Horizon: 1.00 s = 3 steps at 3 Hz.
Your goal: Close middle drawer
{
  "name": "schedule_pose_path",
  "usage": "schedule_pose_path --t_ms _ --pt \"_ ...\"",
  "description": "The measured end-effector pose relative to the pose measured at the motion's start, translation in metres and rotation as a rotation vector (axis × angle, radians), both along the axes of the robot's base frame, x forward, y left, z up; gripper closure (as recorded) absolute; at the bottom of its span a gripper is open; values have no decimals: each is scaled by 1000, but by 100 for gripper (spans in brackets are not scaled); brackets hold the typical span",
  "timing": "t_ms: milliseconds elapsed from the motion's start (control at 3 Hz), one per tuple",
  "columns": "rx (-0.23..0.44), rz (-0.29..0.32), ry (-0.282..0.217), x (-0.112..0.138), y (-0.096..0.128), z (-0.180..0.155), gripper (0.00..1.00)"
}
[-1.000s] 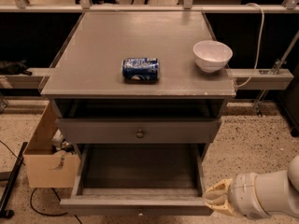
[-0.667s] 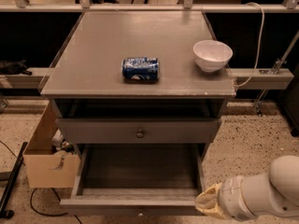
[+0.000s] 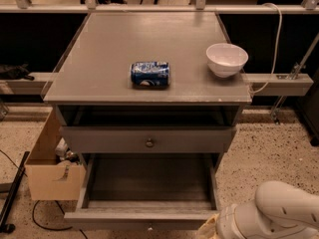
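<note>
Gripper (image 3: 207, 229): at the bottom edge of the view on a white arm (image 3: 281, 210), mostly cut off; whether it is apart or together cannot be told. Just to its left is the front right corner of the middle drawer (image 3: 149, 178), which stands pulled far out. Above and left of the gripper is the top drawer (image 3: 114, 139) with its brass knob (image 3: 149, 143); farther up, on the cabinet top (image 3: 99, 59), a blue can (image 3: 150, 73) lies on its side, well apart from a white bowl (image 3: 227, 59).
</note>
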<state>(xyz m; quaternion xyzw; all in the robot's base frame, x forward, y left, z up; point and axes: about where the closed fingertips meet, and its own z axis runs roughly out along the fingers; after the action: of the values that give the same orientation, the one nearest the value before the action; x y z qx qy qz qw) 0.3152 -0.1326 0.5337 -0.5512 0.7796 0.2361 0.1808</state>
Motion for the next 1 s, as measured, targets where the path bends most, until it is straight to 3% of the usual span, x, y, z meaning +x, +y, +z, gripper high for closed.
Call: schedule_pose_path --t_ms 333,667,1000 --pt "34 -11 34 -10 14 -26 100" --pt "202 -43 24 -7 43 -41 100" --pt "381 -89 -43 -9 49 -53 100"
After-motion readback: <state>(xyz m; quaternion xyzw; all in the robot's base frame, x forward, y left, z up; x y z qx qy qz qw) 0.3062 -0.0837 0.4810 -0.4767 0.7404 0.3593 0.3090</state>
